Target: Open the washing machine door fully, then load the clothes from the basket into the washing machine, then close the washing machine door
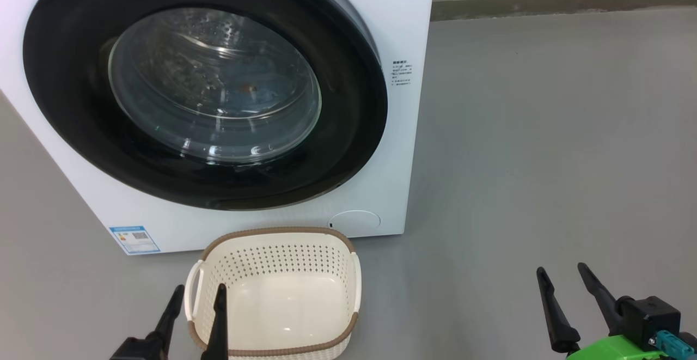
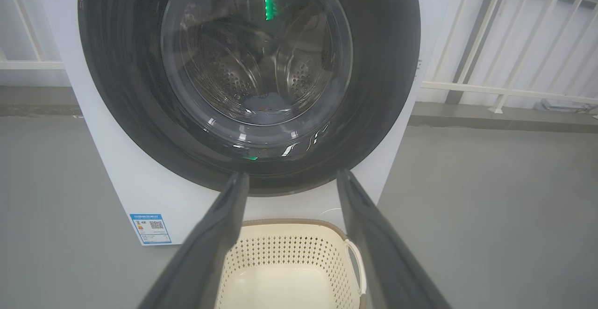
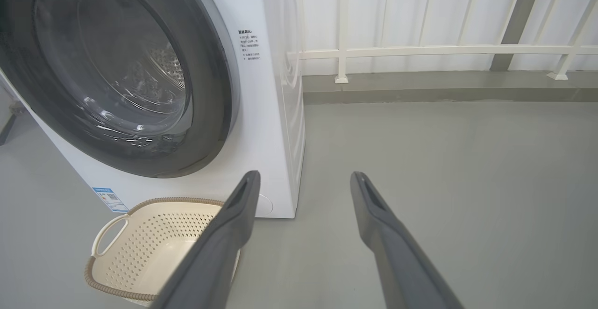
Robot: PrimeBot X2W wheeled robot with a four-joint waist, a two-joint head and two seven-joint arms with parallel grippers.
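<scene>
Wrapping up, by the look of it: washing machine (image 1: pixel 403 147) stands on the floor, washing machine door (image 1: pixel 71 77) appears closed against its front, latch unconfirmed. Basket (image 1: pixel 277 232) sits empty just before it; clothes (image 2: pixel 266 99) show as a pale blue patch low in the drum behind the glass. Left end effector (image 1: pixel 200 289) and right end effector (image 1: pixel 561 268) both wide, holding nothing. If unlatched, press the black door rim, not the glass.

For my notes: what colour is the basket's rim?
Brown, woven-looking, on the cream-white basket; clearest in the head view.
</scene>
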